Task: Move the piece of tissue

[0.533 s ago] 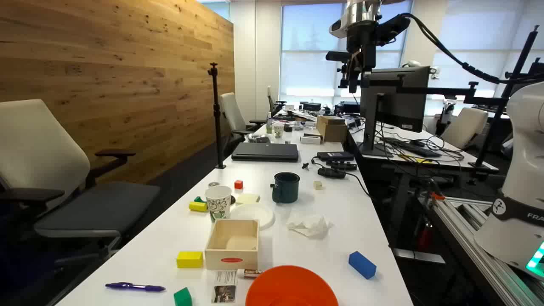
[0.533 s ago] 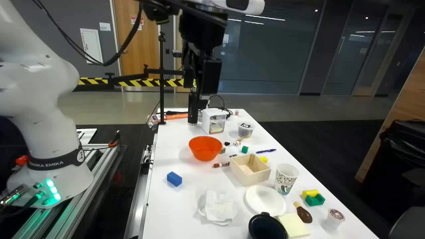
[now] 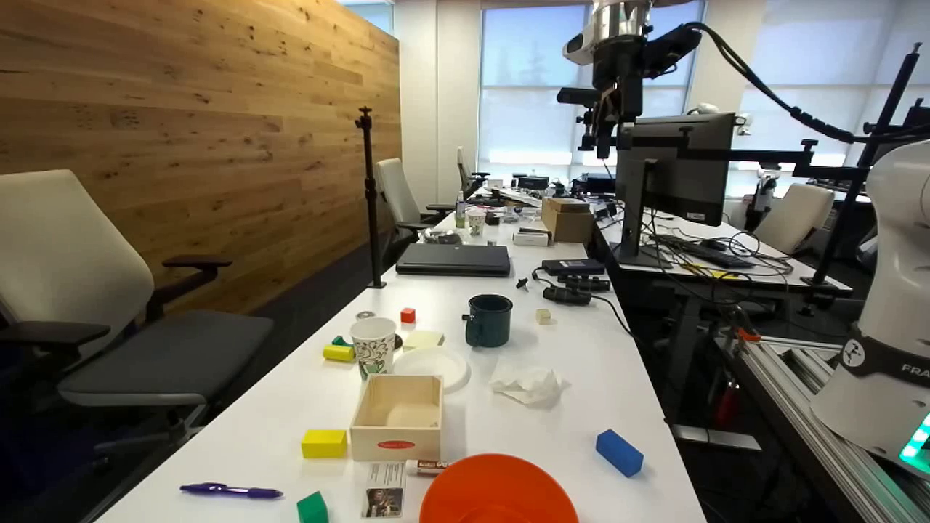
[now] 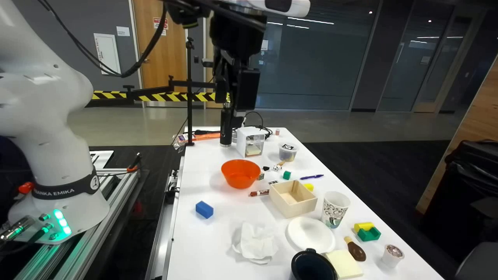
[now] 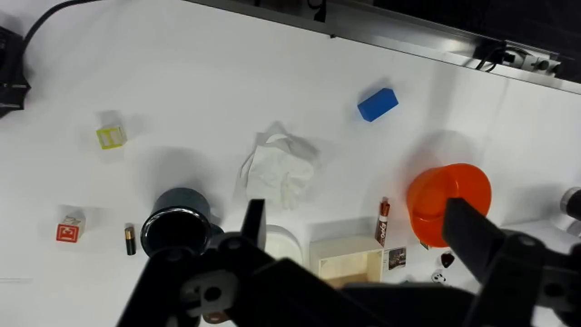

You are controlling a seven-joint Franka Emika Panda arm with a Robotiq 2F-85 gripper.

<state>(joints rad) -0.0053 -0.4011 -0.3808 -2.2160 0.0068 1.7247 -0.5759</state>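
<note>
one crumpled tissue (image 5: 279, 175) on the table (image 5: 204, 91) (gripper (image 5: 356, 211) above, spread)

In an exterior view, the bottom edge cuts the round orange bowl (image 3: 500, 488) — and in the wrist view, the blurred black claw (image 5: 356, 215) hides part of the rectangular pale wooden box (image 5: 341, 249).

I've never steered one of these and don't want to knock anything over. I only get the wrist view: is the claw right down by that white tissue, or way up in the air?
Observer: Way up. The gripper hangs well above the table and the tissue, as both exterior views show.
Operator: It covers the lower part of my picture. What's hidden beside the plate?
Observer: A patterned paper cup stands upright there, close to the wooden box too.
</note>
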